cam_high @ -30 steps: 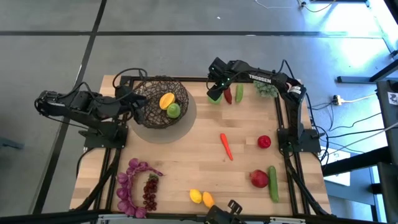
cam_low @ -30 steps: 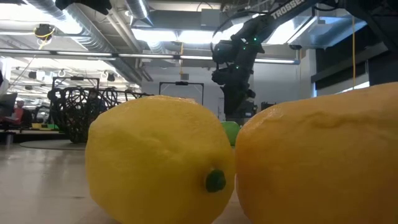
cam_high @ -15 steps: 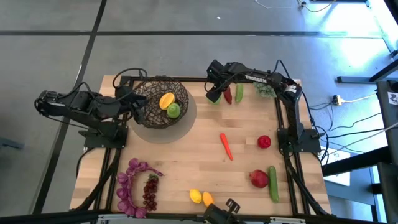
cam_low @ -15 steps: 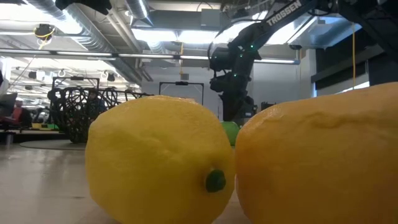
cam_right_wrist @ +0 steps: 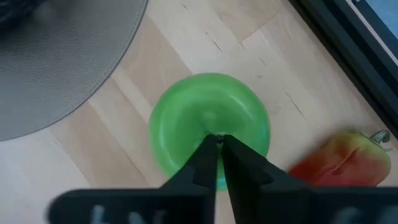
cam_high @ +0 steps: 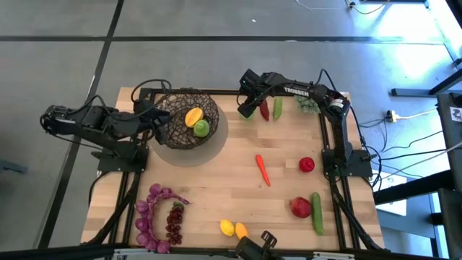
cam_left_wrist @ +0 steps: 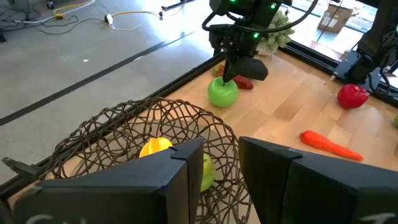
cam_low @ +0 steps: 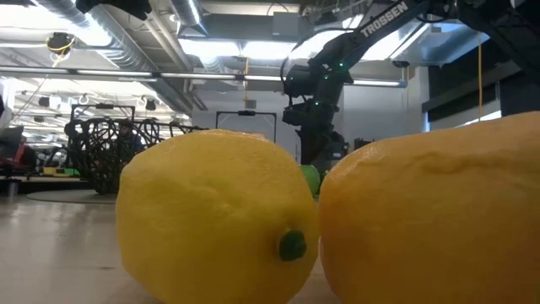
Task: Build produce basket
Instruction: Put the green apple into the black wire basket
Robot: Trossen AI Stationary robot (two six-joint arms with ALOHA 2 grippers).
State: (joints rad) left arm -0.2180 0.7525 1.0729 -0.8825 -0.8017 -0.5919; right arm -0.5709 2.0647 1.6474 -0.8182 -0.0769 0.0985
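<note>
right hand poised over a green apple at the far edge of the tabletop

two lemons lie nearest; farther back the basket holds a mango and a green apple, the left hand at its rim, fingers spread; farthest, the right hand, fingers pressed together, points down over the green apple beside a red pepper.
</note>
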